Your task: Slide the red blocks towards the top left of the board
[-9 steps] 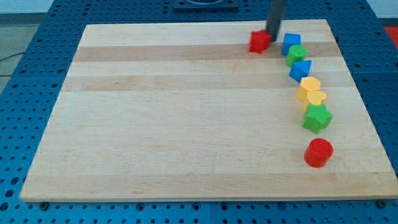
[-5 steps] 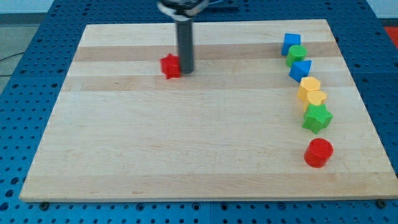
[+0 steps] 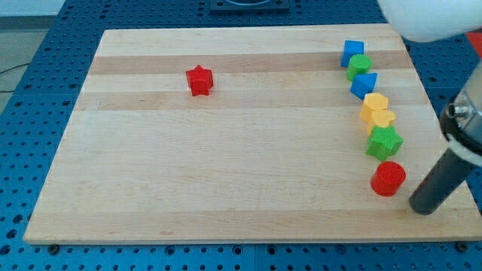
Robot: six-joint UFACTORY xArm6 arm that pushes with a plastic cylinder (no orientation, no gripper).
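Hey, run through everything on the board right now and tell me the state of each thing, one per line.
Red star block: lying alone, upper middle-left.
Red cylinder block: upright, lower right.
My tip: on the board right of the red cylinder, apparently not touching.
Blue cube: heads the right-hand column.
Green cylinder: in the column.
Second blue block: in the column.
Two yellow blocks: touching.
Green star block: column's bottom.

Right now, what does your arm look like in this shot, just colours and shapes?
A straight dark rod, round and matte, nearly black, entering from the view's right; my tip is its blunt lower end. Above it sits a silvery metal collar, and a blurred white rounded housing fills the view's top right corner. No cables or markings show.
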